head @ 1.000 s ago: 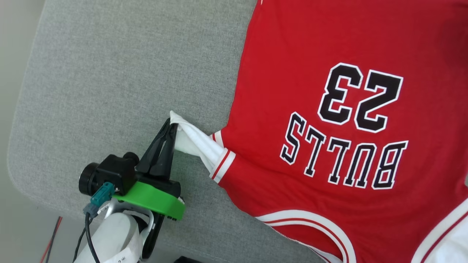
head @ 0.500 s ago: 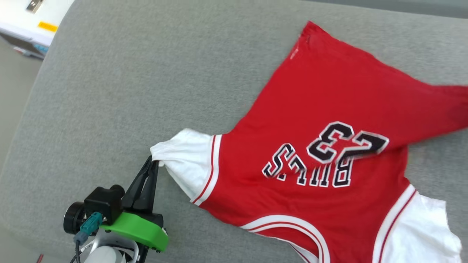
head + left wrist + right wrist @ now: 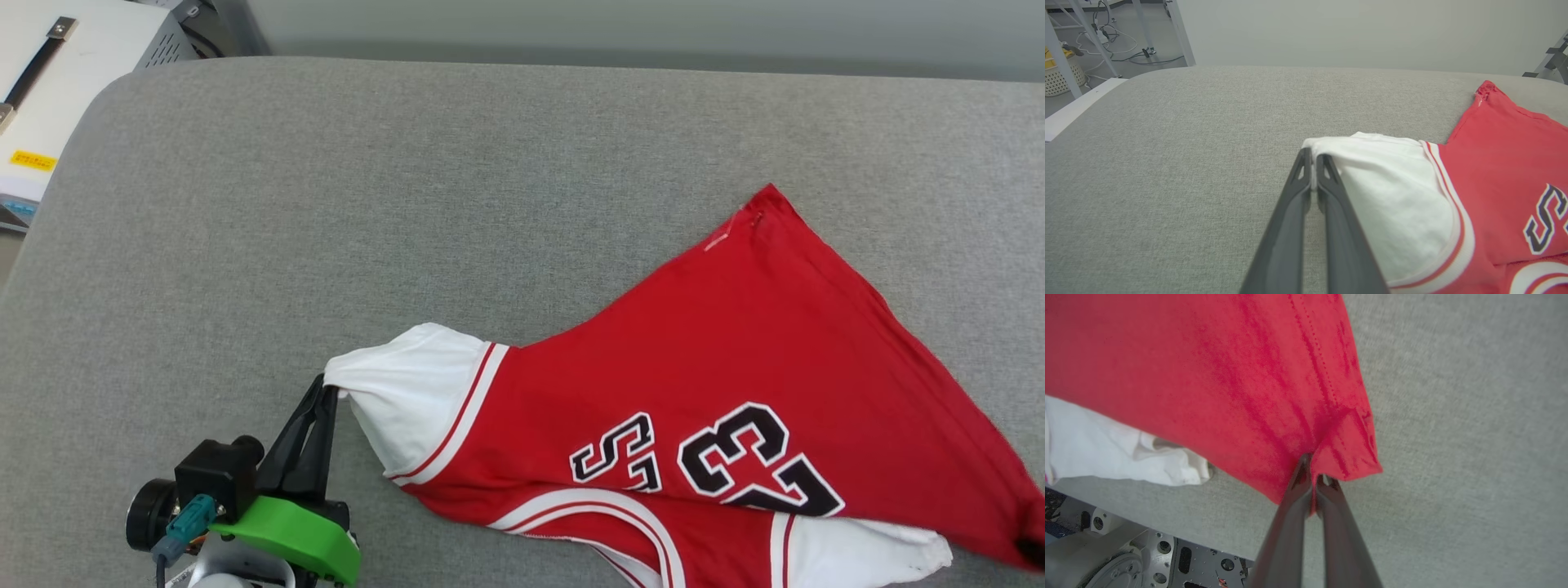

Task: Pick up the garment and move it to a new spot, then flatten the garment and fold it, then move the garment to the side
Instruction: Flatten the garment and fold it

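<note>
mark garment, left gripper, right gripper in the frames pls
garment point(image 3: 735, 343), head view, red body above the number.
left gripper point(image 3: 1313, 165), left wrist view, between the fingertips, shut on the white sleeve edge.
right gripper point(image 3: 1312, 475), right wrist view, between the fingertips, shut on a red corner.

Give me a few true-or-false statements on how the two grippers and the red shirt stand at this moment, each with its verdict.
1. The left gripper is shut on the edge of the white sleeve of the garment. True.
2. The right gripper hangs open, clear of the cloth. False: it is shut on red fabric by a hemmed corner of the garment.
3. The garment lies spread flat with all its lettering readable. False: it is folded over itself, and the head view shows "23" and an "S" while the other letters are hidden.
4. The garment rests on a grey padded surface. True.
</note>
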You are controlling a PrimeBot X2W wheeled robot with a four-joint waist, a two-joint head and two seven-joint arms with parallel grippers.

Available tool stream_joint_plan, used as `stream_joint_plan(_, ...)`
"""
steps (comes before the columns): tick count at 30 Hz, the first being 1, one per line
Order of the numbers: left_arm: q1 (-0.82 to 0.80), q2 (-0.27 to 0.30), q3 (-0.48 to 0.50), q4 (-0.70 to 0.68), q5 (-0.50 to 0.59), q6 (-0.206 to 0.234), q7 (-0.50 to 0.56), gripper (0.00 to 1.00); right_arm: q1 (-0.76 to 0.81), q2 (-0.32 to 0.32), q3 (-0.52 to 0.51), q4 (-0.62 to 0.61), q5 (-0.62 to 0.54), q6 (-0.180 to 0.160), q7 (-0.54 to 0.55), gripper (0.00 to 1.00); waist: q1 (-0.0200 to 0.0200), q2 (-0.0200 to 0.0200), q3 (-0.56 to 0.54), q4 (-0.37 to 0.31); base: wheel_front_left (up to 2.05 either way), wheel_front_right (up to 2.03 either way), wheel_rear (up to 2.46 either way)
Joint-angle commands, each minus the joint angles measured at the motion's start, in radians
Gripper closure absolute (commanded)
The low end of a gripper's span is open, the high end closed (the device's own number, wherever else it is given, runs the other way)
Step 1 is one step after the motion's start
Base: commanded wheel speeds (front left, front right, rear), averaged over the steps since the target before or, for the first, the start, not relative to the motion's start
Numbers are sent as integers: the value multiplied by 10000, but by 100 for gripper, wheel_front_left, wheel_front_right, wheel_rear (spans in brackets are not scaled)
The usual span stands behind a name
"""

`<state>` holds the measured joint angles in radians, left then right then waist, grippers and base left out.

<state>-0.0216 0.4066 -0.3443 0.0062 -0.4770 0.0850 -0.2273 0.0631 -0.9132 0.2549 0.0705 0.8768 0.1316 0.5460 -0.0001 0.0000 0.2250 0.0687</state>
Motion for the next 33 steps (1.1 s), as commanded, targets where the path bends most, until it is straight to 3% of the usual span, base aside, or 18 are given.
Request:
stream_joint_plan(1, 82, 76, 51, 45, -95, 55, -11, 100, 627, 408, -178, -66, -152, -9, 131, 100, 1, 0, -54, -98, 0, 0, 0)
stream_joint_plan(6, -33, 73, -2, 207, -124, -26, -31, 100, 2108, 1600, -788, -192, -577, -9, 483, 100, 1, 0, 64, -87, 0, 0, 0)
stream_joint_plan(10, -113, 105, 12, 310, -137, -63, -58, 100, 2345, 2089, -1338, -416, -934, -9, 524, 100, 1, 0, 125, -104, 0, 0, 0)
stream_joint_plan(11, -132, 108, 12, 335, -138, -71, -66, 100, 2298, 2177, -1564, -510, -1085, -9, 435, 56, 1, 0, 125, -105, 0, 0, 0)
stream_joint_plan(12, -144, 110, 11, 358, -143, -81, -75, 100, 2212, 2230, -1817, -630, -1260, -9, 307, 0, 1, 0, 118, -106, 0, 0, 0)
stream_joint_plan(17, -171, 114, -13, 433, -157, -124, -109, 100, 1603, 2290, -2934, -1433, -1762, -9, -106, 0, 1, 0, 57, -76, 0, 0, 0)
stream_joint_plan(24, -330, 80, -103, 444, -123, -180, -142, 100, -127, 1645, -3580, -3105, -1884, -9, 181, 0, 1, 0, 178, 171, 0, 0, 0)
stream_joint_plan(28, -537, 44, -187, 422, -52, -231, -161, 100, -1637, 1167, -2865, -3461, -1923, -9, 774, 0, 1, 0, 450, 404, 0, 0, 0)
stream_joint_plan(33, -915, -71, -322, 381, 63, -321, -194, 100, -4066, 894, -806, -3097, -2111, -9, 2031, 0, 1, 0, 899, 751, 0, 0, 0)
